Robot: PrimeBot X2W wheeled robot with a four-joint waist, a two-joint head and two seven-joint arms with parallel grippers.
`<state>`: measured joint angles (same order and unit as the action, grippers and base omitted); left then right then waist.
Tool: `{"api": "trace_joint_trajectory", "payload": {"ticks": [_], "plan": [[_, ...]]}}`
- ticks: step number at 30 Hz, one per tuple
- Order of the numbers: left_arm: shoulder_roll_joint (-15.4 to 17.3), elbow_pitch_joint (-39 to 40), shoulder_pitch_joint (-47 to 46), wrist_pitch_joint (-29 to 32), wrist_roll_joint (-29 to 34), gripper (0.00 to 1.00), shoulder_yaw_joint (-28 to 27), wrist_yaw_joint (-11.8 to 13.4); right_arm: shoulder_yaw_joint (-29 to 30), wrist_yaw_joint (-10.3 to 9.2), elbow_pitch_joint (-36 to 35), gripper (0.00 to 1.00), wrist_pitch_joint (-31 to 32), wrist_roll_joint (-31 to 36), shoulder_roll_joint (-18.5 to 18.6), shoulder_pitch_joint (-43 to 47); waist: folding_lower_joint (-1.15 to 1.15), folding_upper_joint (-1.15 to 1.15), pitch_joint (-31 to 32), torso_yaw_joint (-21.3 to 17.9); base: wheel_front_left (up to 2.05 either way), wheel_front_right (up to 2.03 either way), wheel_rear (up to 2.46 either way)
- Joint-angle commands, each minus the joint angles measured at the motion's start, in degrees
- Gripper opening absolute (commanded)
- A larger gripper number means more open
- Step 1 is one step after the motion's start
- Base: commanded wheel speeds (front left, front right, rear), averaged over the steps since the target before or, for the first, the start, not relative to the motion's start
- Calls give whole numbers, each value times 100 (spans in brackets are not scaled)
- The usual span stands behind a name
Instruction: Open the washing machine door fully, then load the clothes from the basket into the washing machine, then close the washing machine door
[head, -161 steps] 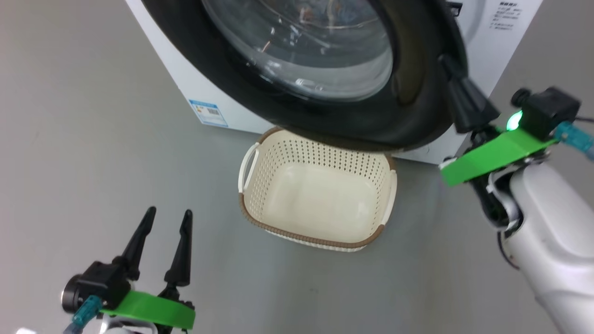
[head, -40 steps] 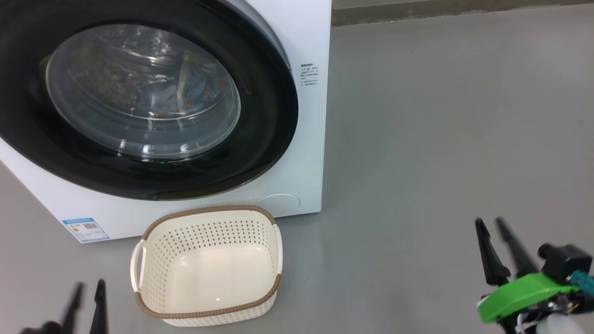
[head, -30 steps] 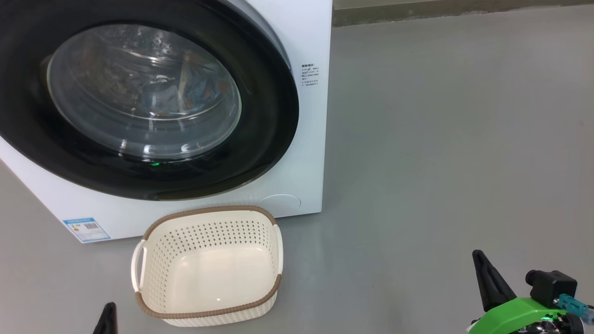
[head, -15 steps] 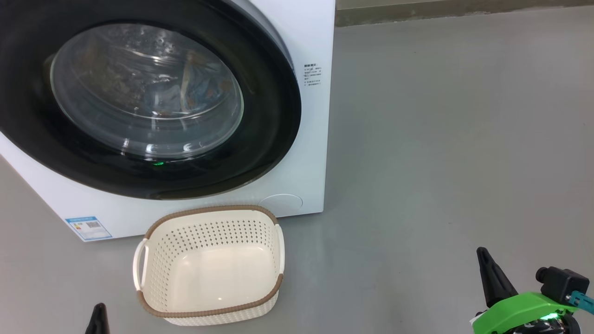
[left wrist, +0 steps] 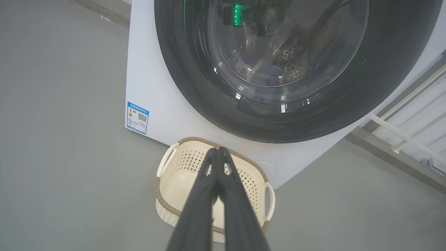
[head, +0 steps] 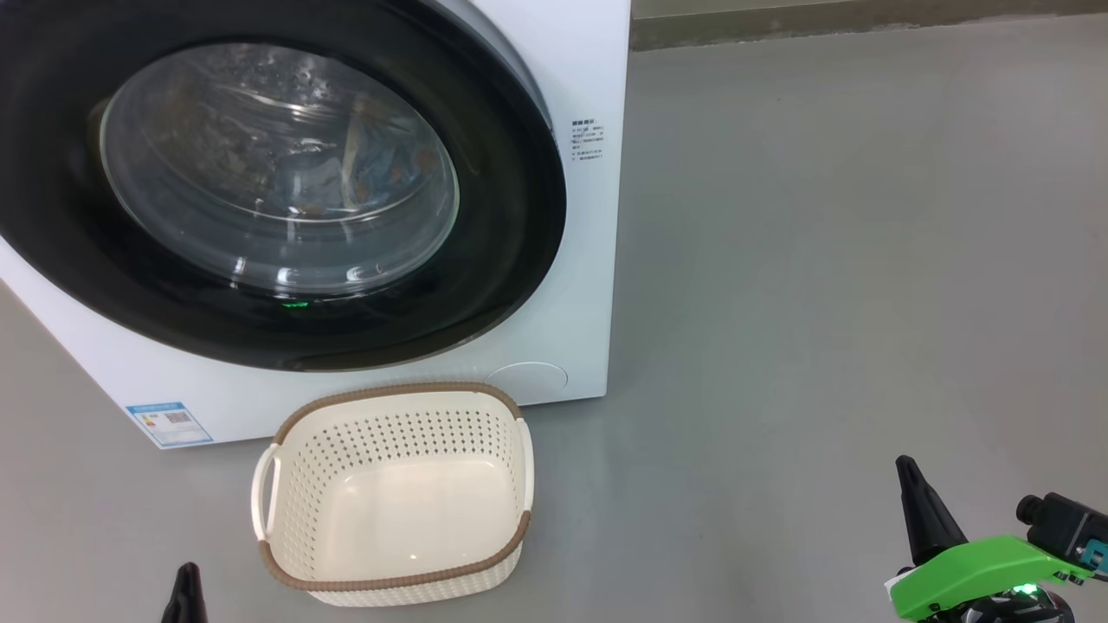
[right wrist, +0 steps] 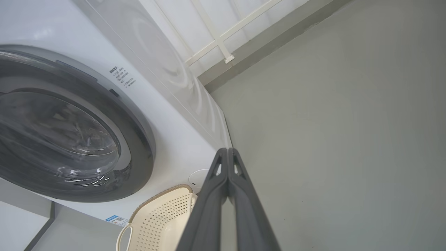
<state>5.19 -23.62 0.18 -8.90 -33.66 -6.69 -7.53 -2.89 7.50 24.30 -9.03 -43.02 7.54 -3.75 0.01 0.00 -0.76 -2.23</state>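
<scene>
Washing machine (head: 589, 260): white, stands on the grey floor (head: 822, 260), at the upper left of the head view.

Washing machine door (head: 506, 216): shut flush against the machine front, a glossy black ring around the glass bowl.

Clothes (head: 372, 169): inside the drum, seen through the glass. Light blue cloth with orange-brown marks, detail blurred by reflections.

Basket (head: 398, 433): upright and empty on the floor, just in front of the machine, below the door's lower edge.

Right gripper (right wrist: 227, 150): low over bare floor, well to the right of the basket. Fingers pressed together, gripping nothing.

Left gripper (left wrist: 218, 150): low, just left of the basket in the head view. Fingers closed tip to tip, gripping nothing.

Blue label (head: 169, 422): lower left corner of the machine front.
</scene>
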Motion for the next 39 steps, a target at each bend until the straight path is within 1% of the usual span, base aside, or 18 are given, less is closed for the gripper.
{"api": "trace_joint_trajectory", "payload": {"ticks": [1, 39], "plan": [[60, 202, -232, 53, -220, 0, -51, 1, 60, 0, -187, 0, 57, -184, 49, -175, 0, 0, 1, 6, 0, 0, 0], [-62, 518, -401, 675, -2570, 0, -25, 3, 431, -1, -538, 0, 683, -2158, -166, -203, 0, 0, 25, 97, 0, 0, 0]]}}
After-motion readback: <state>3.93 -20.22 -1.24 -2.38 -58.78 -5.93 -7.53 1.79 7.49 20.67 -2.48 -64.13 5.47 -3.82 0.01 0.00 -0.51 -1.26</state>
